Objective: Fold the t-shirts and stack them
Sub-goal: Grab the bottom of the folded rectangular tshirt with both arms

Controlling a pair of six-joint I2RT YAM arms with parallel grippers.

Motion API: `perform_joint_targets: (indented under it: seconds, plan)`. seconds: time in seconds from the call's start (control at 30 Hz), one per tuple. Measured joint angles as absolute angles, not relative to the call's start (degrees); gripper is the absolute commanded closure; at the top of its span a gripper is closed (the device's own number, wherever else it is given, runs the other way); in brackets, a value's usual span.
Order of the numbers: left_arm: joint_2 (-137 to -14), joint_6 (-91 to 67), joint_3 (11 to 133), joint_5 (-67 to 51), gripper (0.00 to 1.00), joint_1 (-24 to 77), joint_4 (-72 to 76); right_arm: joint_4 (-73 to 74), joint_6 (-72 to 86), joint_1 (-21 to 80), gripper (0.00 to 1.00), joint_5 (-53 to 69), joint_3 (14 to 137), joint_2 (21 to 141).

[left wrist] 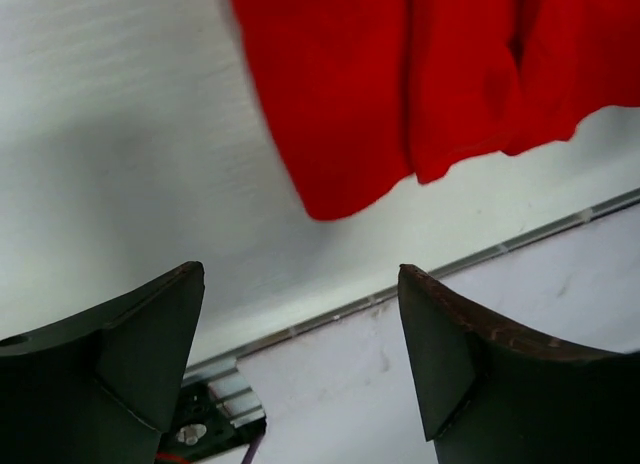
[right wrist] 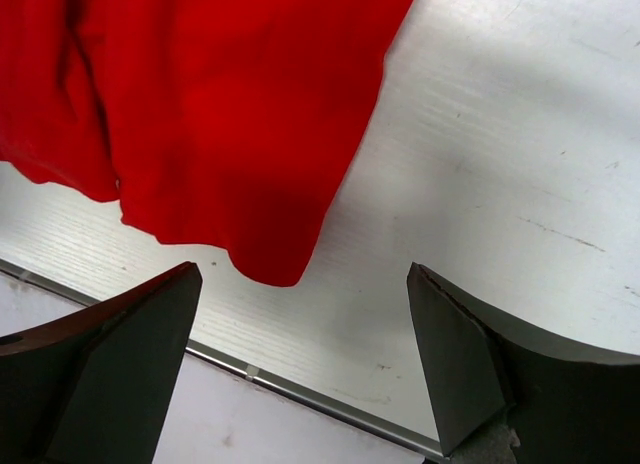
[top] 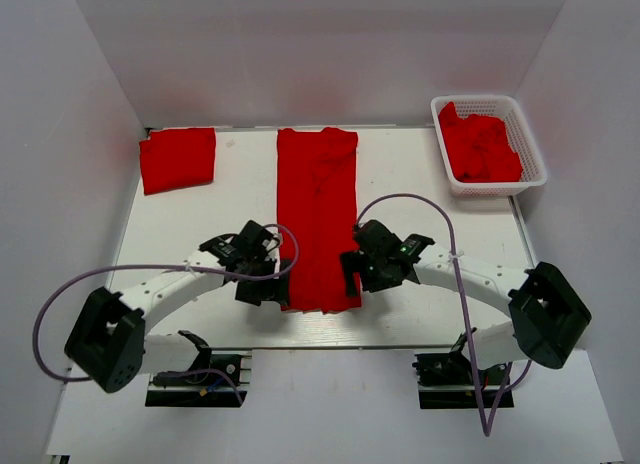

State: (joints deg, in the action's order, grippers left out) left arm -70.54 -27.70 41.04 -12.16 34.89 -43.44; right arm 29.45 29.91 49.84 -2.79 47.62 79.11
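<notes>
A red t-shirt [top: 318, 204] lies folded into a long narrow strip down the middle of the table. Its near hem shows in the left wrist view [left wrist: 400, 84] and the right wrist view [right wrist: 220, 114]. My left gripper [top: 279, 293] is open and empty at the strip's near left corner. My right gripper [top: 350, 276] is open and empty at its near right corner. A folded red t-shirt [top: 178, 158] lies at the far left. More red t-shirts [top: 482, 149] are heaped in the basket.
A white lattice basket [top: 533, 149] stands at the far right. The table's near edge, a metal rail, [right wrist: 300, 389] runs just below both grippers. White walls close the back and sides.
</notes>
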Motion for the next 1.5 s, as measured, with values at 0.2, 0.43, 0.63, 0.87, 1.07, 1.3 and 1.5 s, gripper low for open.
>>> perform_joint_targets:
  seconds: [0.2,0.43,0.63,0.87,1.07,1.3,1.5]
  plan:
    - [-79.53,-28.67,41.43,-9.78,0.26,38.54,-39.53,30.02,31.05,50.43,0.13,-2.28,47.62,82.06]
    - [-80.14,-29.54,41.87,-7.84,0.12,40.21,-37.76,29.95,31.07,50.68,0.1,-0.34,47.62,84.4]
    - [-81.43,-30.13,43.79,-5.23,0.0,41.06,-37.69,29.98,30.87,50.78,0.1,0.38,48.03,86.74]
    - [-83.07,-30.55,44.31,-3.95,0.0,41.5,-38.19,29.89,30.87,50.76,0.1,0.36,48.64,86.74]
    - [-82.3,-31.16,44.31,-3.2,0.0,41.63,-38.96,29.91,30.87,50.78,0.1,0.36,48.66,86.74]
    - [-81.34,-31.35,44.31,-2.72,0.0,41.65,-38.76,29.93,30.81,50.76,0.1,-0.08,49.15,86.74]
    - [-81.97,-30.85,44.31,-2.44,0.28,41.67,-38.06,29.89,29.76,50.76,0.17,-0.25,51.03,89.14]
